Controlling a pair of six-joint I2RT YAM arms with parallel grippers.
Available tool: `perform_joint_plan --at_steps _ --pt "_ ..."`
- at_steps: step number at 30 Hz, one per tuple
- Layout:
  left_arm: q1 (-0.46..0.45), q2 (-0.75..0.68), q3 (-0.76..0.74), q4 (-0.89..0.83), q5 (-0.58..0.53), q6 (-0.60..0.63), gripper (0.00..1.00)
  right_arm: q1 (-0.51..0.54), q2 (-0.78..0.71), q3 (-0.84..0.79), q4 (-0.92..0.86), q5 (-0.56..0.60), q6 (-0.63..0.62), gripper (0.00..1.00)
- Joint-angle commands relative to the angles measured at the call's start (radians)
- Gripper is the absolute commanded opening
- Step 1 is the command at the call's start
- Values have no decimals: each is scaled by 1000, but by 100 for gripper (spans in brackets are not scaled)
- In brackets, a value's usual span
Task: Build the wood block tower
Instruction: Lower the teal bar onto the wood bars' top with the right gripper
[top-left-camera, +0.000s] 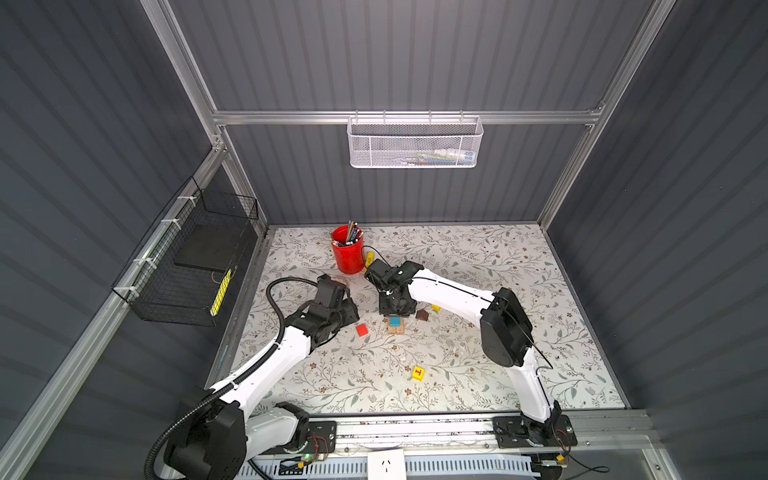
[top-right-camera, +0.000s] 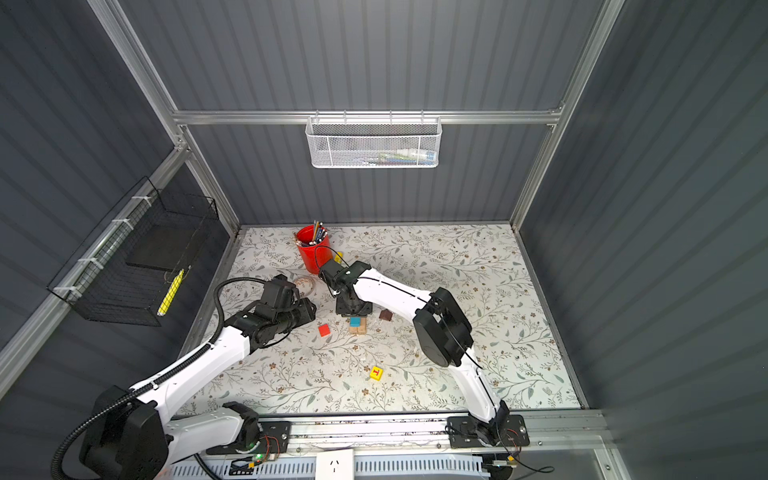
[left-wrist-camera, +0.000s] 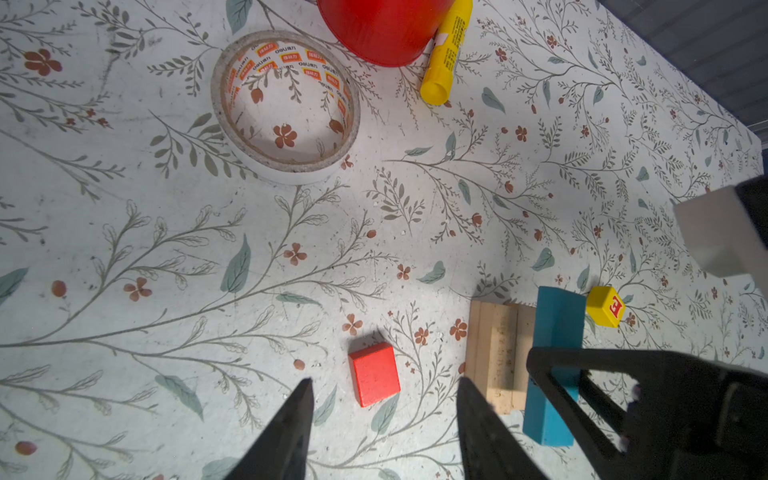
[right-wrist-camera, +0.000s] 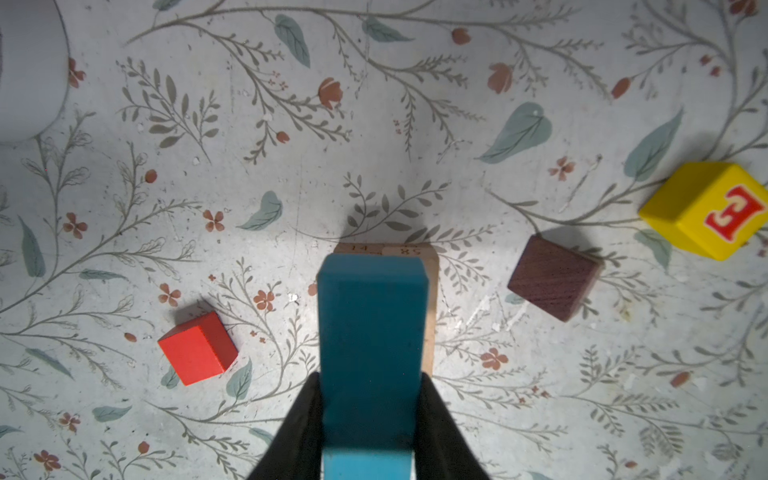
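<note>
While the right hand (right-wrist-camera: 370, 399) is clenched on the blue oblong (right-wrist-camera: 372, 324), fingers pinching its long sides near the middle, that block sits directly over the tan oblong stack (left-wrist-camera: 494, 353) at mid-counter; can't tell if blue is touching the stack or just above it. Tan pieces lie flat in layers, exact count not clear. Left hand (left-wrist-camera: 385, 380) is released, jaws apart, nothing between them, hovering low just left of the stack, w/ the red cube (left-wrist-camera: 374, 374) showing on the counter (top-left-camera: 498, 332) between its fingertips in the left wrist view. In both top views the red cube is left of the stack, near but apart. Dark brown roof piece (right-wrist-camera: 552, 278) lies on the counter right of the stack, not touching it. One yellow cube w/ red letter (right-wrist-camera: 706, 212) sits just beyond the brown piece, partly under the right arm in a top view. 2nd yellow lettered cube (top-left-camera: 419, 372) is alone toward the front edge, well apart from the rest. Non-task stuff at the back: red pen cup (top-left-camera: 348, 253) w/ pens in it, yellow marker (left-wrist-camera: 446, 54) lying against the cup's base, tape roll (left-wrist-camera: 286, 108) flat beside the cup.
</note>
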Motion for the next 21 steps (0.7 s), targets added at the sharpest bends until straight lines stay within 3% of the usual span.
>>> perform_joint_plan --at_steps 1,21 --pt "8 -1 -5 -21 -1 -8 56 6 32 -9 -1 -1 8 25" --pt "8 5 -2 -21 1 -1 56 7 73 14 -28 29 -2 27"
